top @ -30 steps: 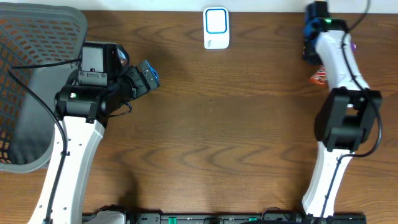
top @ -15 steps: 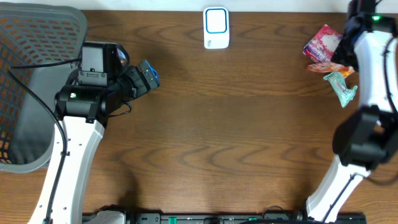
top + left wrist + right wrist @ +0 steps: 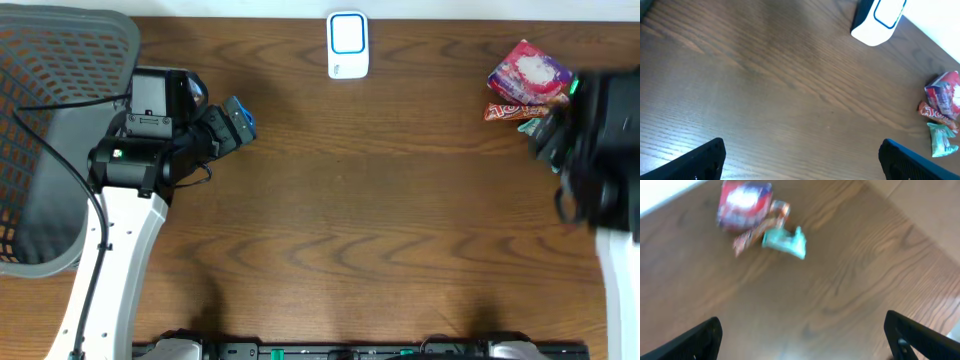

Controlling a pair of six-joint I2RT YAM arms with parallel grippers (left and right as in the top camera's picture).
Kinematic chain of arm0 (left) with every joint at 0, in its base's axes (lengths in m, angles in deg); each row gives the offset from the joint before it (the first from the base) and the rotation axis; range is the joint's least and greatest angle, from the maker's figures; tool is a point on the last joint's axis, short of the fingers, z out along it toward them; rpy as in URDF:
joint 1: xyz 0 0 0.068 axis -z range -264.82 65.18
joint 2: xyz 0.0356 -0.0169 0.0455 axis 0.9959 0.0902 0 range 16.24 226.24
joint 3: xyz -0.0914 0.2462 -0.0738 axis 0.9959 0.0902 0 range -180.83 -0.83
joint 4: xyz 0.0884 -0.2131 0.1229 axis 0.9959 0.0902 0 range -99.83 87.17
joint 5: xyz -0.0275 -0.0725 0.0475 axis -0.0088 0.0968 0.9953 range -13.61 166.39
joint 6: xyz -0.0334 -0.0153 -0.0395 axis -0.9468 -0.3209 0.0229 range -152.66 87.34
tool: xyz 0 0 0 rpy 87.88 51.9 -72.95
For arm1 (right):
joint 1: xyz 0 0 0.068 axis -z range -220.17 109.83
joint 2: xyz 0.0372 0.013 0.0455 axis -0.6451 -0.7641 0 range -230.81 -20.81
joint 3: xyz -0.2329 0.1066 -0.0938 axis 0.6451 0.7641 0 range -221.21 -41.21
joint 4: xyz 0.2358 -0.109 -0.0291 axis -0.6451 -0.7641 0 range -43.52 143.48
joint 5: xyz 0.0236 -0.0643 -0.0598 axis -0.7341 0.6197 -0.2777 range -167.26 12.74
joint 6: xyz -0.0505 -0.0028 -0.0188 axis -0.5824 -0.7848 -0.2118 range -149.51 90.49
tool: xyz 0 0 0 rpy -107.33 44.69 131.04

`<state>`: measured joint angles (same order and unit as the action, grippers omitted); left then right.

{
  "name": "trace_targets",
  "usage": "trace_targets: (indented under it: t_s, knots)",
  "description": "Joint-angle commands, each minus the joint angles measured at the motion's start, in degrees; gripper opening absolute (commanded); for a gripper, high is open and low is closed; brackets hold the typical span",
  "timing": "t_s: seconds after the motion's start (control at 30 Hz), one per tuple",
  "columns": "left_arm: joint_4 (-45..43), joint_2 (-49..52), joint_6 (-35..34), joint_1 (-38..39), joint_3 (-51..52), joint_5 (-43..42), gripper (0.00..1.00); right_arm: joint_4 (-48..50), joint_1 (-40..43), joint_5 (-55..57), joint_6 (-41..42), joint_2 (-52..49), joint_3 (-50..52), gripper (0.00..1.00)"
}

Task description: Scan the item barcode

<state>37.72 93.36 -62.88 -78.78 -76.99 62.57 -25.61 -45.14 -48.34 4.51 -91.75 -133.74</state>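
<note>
You have the white scanner (image 3: 348,45) standing at the far edge of the bench (image 3: 380,220). To the right of the scanner, well apart from it, lies a small heap of packets. It holds a pink packet (image 3: 527,72), a red-orange packet (image 3: 512,110) touching its near edge, and a teal packet (image 3: 785,241) just beside that, on the side away from the scanner. Your right fingers (image 3: 695,340) stand wide over bare wood near the heap, holding nothing, though that wrist view is blurred. Your left fingers (image 3: 705,160) stand wide too, empty, left of the scanner and nearer the arm bases. A grey mesh basket (image 3: 60,60) sits far left of the scanner.
</note>
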Motion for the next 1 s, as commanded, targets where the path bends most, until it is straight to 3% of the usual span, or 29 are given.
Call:
trace_targets:
  t_s: [0.0,0.2,0.67,0.83,0.97]
  knots:
    - [0.0,-0.2,-0.09,-0.24,-0.09,-0.09,0.98,-2.47,-3.74,-7.85,1.09,8.74,6.73,0.99]
    - [0.0,-0.2,-0.09,-0.24,-0.09,-0.09,0.98,-10.47,-4.24,-19.21,1.11,17.46,10.16,0.99]
    - [0.0,-0.2,-0.09,-0.24,-0.09,-0.09,0.98,-16.63,-4.24,-16.31,1.05,23.15,10.19,0.99]
    - [0.0,-0.2,-0.09,-0.24,-0.09,-0.09,0.98,-5.6,-3.8,-18.95,-4.94,24.22,16.31,0.99]
    - [0.0,-0.2,-0.09,-0.24,-0.09,-0.09,0.98,18.97,-3.61,-29.46,-22.03,34.07,34.56,0.99]
